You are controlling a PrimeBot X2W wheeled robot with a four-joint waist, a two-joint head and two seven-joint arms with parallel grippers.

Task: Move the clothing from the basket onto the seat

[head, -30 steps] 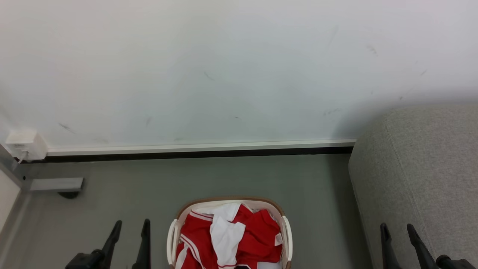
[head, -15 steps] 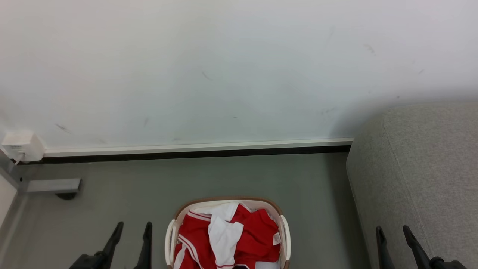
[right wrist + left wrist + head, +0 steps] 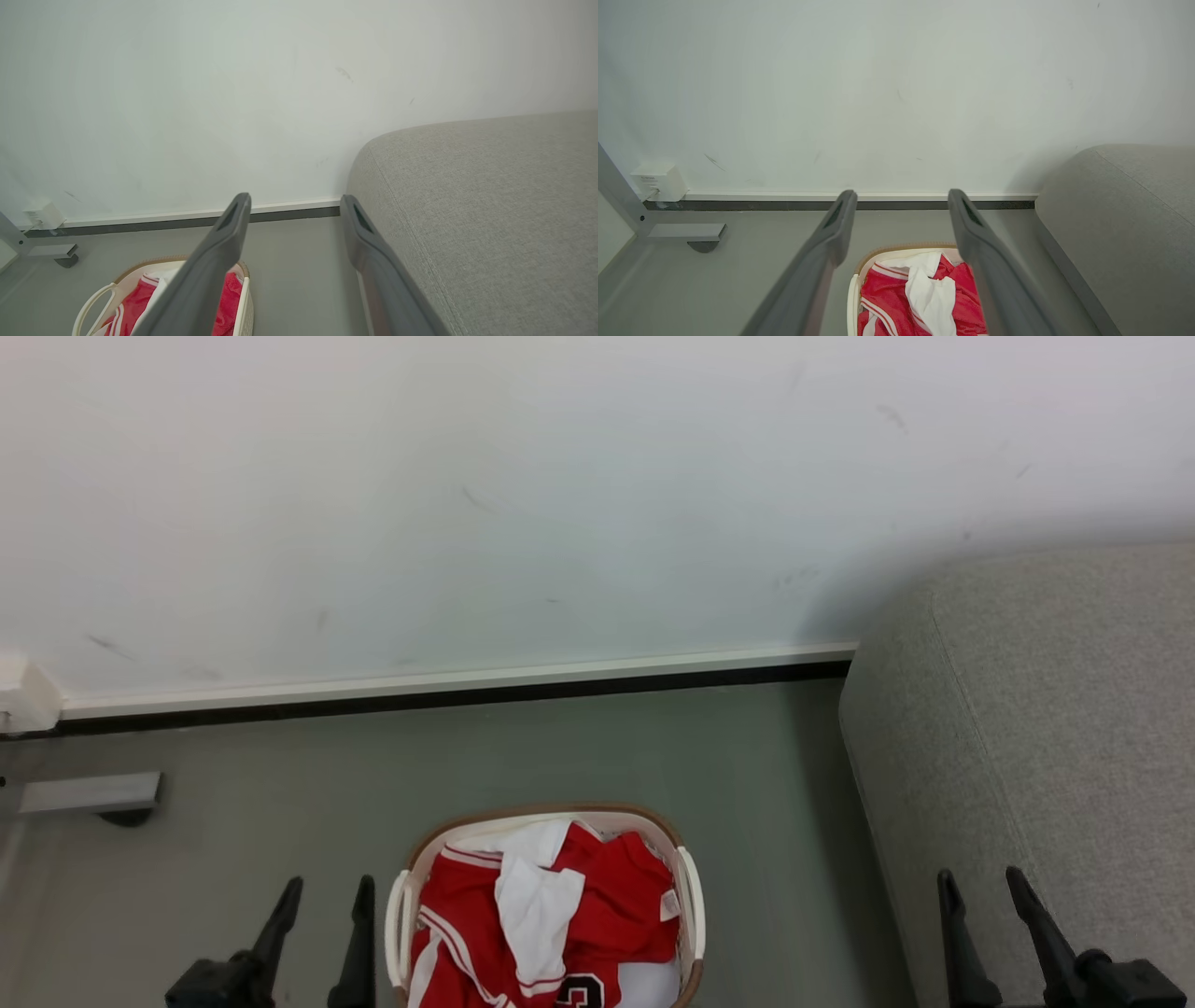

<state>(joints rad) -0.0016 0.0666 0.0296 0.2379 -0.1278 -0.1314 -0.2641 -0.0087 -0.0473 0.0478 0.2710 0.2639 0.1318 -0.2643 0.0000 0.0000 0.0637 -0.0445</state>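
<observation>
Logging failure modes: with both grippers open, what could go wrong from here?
The red-and-white soft sports garments lie tangled in the cream oval plastic basket; one pinch may drag several out, dropping some on the grey floor. The big grey woven seat has a rounded edge; garments released near it might slide off.

basket point(image 3: 541, 810): near end cut off by bottom edge
clothing point(image 3: 616, 905): black number half cropped
seat point(image 3: 1074, 728): runs off right edge

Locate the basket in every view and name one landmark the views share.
Head view: basket at the bottom edge, centre.
Left wrist view: basket at the bottom edge, slightly right of centre.
Right wrist view: basket in the bottom-left corner.
Shared landmark: white skirting strip.
</observation>
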